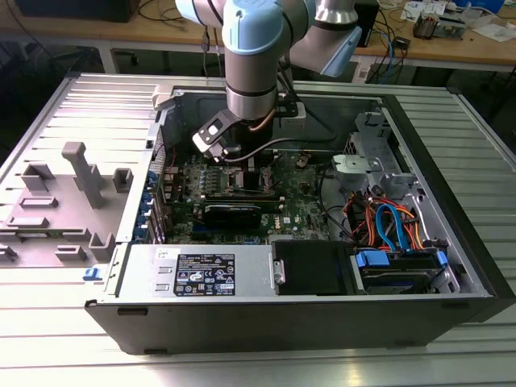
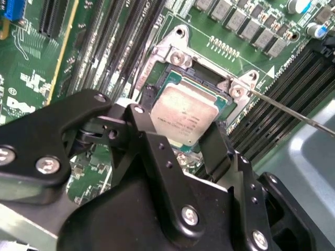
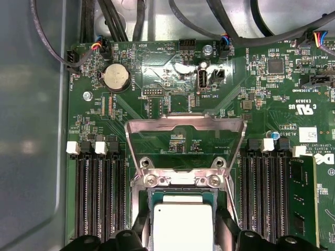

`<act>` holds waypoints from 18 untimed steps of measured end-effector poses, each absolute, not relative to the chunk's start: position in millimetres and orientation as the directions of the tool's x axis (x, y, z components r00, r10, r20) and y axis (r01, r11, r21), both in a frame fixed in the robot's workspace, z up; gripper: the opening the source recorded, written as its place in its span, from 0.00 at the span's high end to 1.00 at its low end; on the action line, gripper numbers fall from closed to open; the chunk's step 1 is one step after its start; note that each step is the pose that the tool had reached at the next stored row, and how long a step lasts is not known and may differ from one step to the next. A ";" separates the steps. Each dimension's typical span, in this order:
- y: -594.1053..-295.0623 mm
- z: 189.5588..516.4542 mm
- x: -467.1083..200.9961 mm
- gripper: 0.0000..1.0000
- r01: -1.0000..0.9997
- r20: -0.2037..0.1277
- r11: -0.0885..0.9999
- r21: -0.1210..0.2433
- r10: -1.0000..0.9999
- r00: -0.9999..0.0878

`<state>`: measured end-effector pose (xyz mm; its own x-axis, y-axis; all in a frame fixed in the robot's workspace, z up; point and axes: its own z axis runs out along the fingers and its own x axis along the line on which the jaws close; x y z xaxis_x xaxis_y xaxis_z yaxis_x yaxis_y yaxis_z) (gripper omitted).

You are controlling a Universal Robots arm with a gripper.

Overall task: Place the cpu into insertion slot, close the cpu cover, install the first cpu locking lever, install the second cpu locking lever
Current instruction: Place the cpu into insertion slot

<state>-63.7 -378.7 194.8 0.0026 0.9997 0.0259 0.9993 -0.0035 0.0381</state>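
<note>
Green motherboard (image 3: pixel 261 89) below, the hand (image 2: pixel 182 125) grips the cpu (image 3: pixel 182 225) at the insertion slot (image 2: pixel 204 78), cpu cover (image 3: pixel 186 123) raised.

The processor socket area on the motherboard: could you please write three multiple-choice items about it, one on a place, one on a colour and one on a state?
1. Where is the cpu, the small flat square metal-topped chip?
A. at the insertion slot, the dark square socket with a silver rim
B. on the long black memory slots
C. on the round coin battery

2. What colour is the cpu's top?
A. gold
B. silver-grey
C. blue

3. How does the cpu cover, the thin silver metal frame plate, stand?
A. shut flat over the chip
B. taken off
C. swung open, raised

Key: 1 A, the chip is at the socket, beside the cover's hinge. 2 B, its lid looks pale grey. 3 C, the green board shows through its window.
</note>
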 end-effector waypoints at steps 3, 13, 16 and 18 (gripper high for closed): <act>-378.7 195.5 -64.0 0.39 0.999 0.027 -0.004 0.038 1.000 0.003; -378.1 199.8 -64.2 0.39 0.999 0.027 -0.004 0.038 1.000 0.003; -377.8 199.7 -64.5 0.39 0.999 0.027 -0.004 0.038 1.000 0.003; -377.8 199.7 -66.9 0.39 0.999 0.027 -0.004 0.038 1.000 0.003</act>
<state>-66.9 -377.8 199.7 0.0026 0.9996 0.0270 0.9993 -0.0037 0.0379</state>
